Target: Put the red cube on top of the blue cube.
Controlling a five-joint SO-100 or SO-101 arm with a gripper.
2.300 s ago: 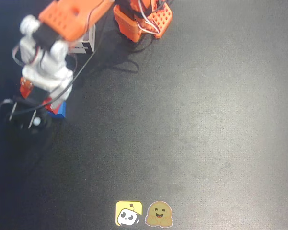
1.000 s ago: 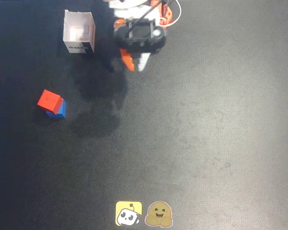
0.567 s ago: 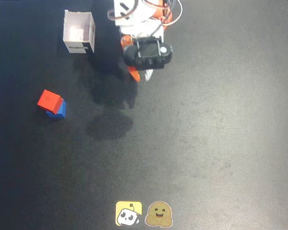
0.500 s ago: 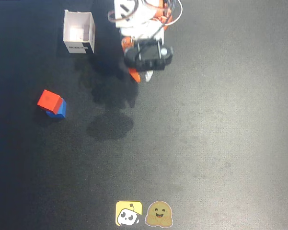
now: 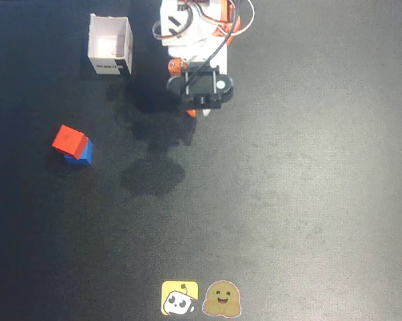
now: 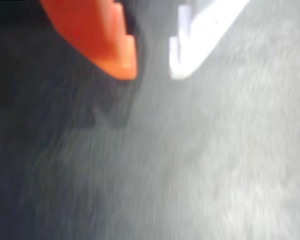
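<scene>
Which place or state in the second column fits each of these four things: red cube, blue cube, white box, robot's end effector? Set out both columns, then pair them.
Column one:
1. small matte red cube
2. small matte blue cube
3. open white cardboard box
4. orange-and-white two-finger end effector

Column two:
A. holding nothing, above bare mat
B. underneath, mostly covered
C. near the overhead view's top edge, apart from the cubes
D. stacked on top, turned slightly askew

Pairs: 1-D, 2-B, 3-C, 4-A

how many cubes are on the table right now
2, stacked left in the overhead view: the red cube sits on the blue cube, overhanging it up-left. The arm could hide others.
</scene>
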